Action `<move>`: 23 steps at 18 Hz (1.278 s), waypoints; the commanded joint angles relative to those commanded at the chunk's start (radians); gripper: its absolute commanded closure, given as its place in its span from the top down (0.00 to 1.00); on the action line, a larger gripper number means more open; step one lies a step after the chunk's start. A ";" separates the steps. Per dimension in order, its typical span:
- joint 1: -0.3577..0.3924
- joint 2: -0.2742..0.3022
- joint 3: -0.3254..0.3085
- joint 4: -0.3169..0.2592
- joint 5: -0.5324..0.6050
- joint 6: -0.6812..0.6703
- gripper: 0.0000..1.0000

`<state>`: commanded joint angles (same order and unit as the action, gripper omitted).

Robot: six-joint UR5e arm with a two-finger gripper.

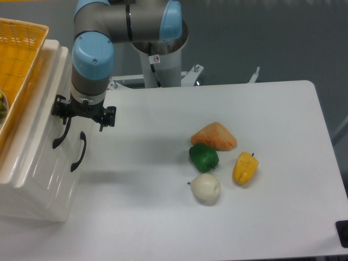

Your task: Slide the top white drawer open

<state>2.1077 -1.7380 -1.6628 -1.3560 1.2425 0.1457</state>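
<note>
The glossy cream-white cabinet [38, 179] stands at the table's left edge, its front facing right. The top white drawer [51, 138] looks closed, and its curved black handle [60, 137] runs up under the arm's wrist. The lower drawer's handle [78, 151] sits just to the right of it. My gripper [81, 111] points down right at the upper end of the top handle. Its fingers are spread wide open, so they do not hold the handle.
A yellow wicker basket [22, 49] rests on top of the cabinet. In the middle of the table lie an orange wedge-shaped item [214, 136], a green pepper [204, 157], a yellow pepper [244, 168] and a white onion-like vegetable [206, 188].
</note>
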 joint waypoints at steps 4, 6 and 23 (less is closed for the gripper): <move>0.002 0.002 0.000 -0.002 -0.002 0.003 1.00; 0.005 -0.002 0.000 -0.002 -0.002 0.003 1.00; 0.029 0.000 -0.002 -0.009 0.011 0.005 1.00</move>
<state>2.1368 -1.7380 -1.6644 -1.3652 1.2532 0.1503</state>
